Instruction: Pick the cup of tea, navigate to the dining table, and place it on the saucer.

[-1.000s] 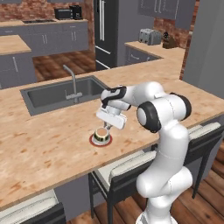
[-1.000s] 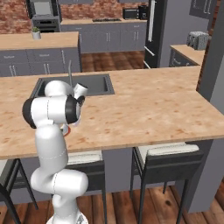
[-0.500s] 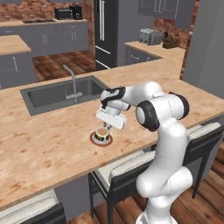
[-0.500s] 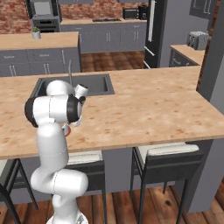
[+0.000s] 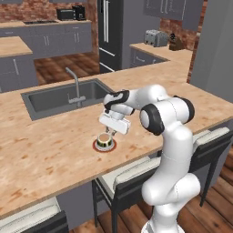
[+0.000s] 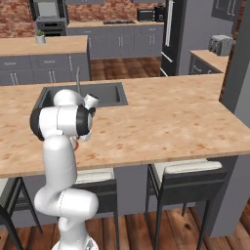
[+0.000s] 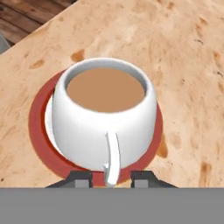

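Cup of tea (image 7: 105, 118) sits upright on the saucer (image 7: 39, 131), centre of the hand view. Gripper (image 7: 111, 178) fingertips spread either side of the handle, not pinching it. Dining table (image 5: 41, 159) beneath.

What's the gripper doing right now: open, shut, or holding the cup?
Gripper: slightly open, fingertips either side of the handle of the cup of tea, which sits on the saucer; it is not gripping the handle.

base views: behind arm, sharing dining table (image 5: 54, 154) | wrist view: close
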